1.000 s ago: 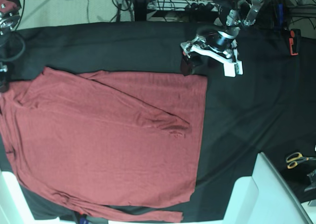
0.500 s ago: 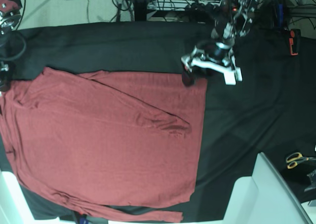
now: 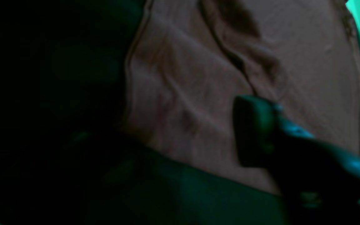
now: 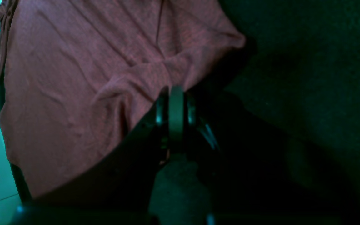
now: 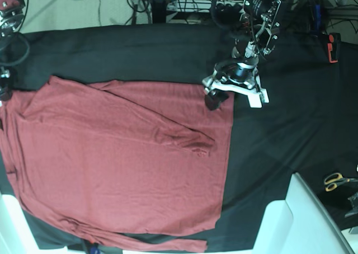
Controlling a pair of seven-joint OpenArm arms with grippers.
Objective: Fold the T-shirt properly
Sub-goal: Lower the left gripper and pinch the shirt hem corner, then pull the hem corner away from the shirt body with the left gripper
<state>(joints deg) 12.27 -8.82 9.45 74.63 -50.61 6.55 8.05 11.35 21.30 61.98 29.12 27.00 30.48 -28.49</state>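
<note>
Over the T-shirt's (image 5: 117, 159) far corner, the left pincer (image 5: 230, 97) gapes wide, gripping nothing; right pincer shut at the shirt's edge.

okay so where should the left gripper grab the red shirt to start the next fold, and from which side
Probably the far hem corner of the T-shirt, right below the left gripper. That corner lies flat at the cloth's edge on the black tablecloth, so coming straight down from above, with one finger on the shirt and one just off the hem, looks likeliest to pinch it.
</note>
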